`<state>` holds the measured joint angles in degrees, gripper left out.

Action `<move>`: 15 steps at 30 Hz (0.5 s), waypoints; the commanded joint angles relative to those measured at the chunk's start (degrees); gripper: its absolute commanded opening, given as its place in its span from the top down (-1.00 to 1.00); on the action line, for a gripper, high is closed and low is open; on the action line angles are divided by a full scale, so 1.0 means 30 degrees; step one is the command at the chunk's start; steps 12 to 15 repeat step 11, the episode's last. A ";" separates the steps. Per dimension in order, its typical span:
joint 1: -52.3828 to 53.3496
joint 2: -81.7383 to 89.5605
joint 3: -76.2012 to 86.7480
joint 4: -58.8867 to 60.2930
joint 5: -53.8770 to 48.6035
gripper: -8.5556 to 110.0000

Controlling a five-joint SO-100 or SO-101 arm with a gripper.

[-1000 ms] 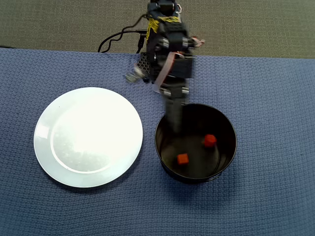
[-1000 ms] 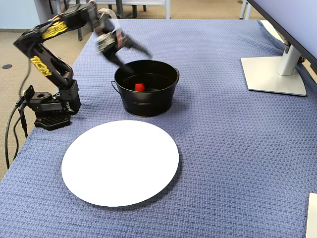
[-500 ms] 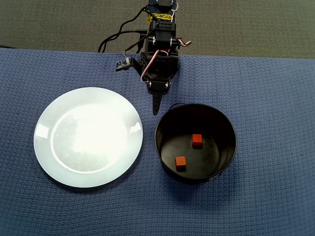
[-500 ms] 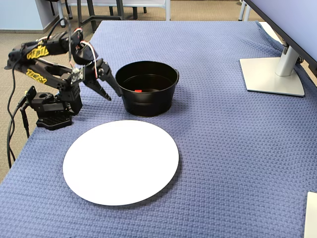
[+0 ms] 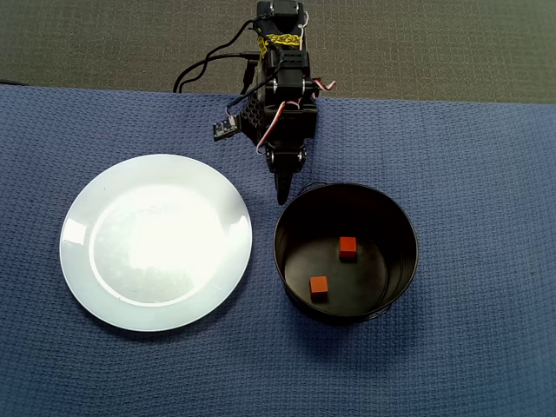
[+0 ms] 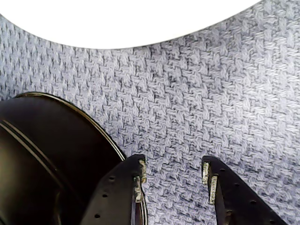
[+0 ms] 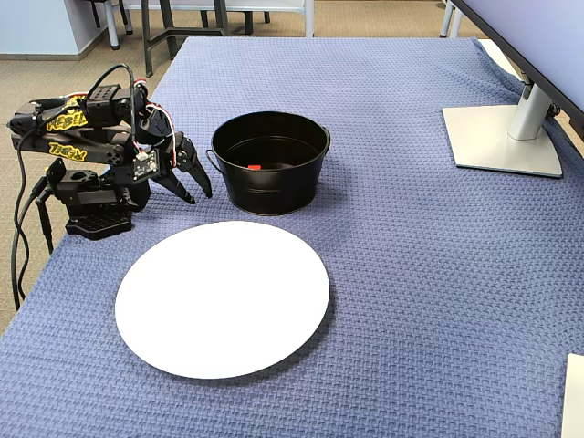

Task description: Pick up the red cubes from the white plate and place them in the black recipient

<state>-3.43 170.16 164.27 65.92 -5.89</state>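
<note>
Overhead view, cubes: two small matte red-orange cubes, one [image 5: 347,248] nearer the middle and one [image 5: 319,287] lower left, both on the floor of the round deep black metal pot [image 5: 401,228], apart from each other
Overhead view, plate: one large glossy white round plate [image 5: 78,234] on the blue woven cloth [image 5: 478,174], left of the pot and just beside it, nothing on it
Overhead view, arm: the black two-finger gripper [image 5: 281,193] points down at the cloth just outside the pot's upper-left rim, folded in near its base
Wrist view, jaws: parted, two dark fingers [image 6: 137,174] with bare cloth showing between them, nothing held
Wrist view, surroundings: pot wall curves in at the left, plate edge across the top
Fixed view, pot: only a sliver of red [image 7: 255,167] shows over the rim, so just one cube can be made out here
Fixed view, count: one arm, one pot, one plate, plus a grey monitor stand [image 7: 502,137] far right
Handling, my read: cubes look light, rigid and grippy, best pinched across two opposite flat faces
Progress, my read: plate bare, both cubes potted, job looks done
</note>
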 commanded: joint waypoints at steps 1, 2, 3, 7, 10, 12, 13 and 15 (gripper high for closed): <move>0.0352 0.0264 0.0029 -0.0322 0.0088 0.80; 0.0352 0.0410 0.0088 -0.0293 0.0088 0.81; 0.0381 0.0557 0.0117 -0.0264 0.0146 0.82; 0.0469 0.0703 0.0146 -0.0205 0.0117 0.86; 0.0469 0.0645 0.0146 -0.0205 0.0117 0.86; 0.0498 0.0586 0.0146 -0.0234 0.0146 0.86; 0.0498 0.0586 0.0146 -0.0234 0.0146 0.86; 0.0498 0.0586 0.0146 -0.0234 0.0146 0.86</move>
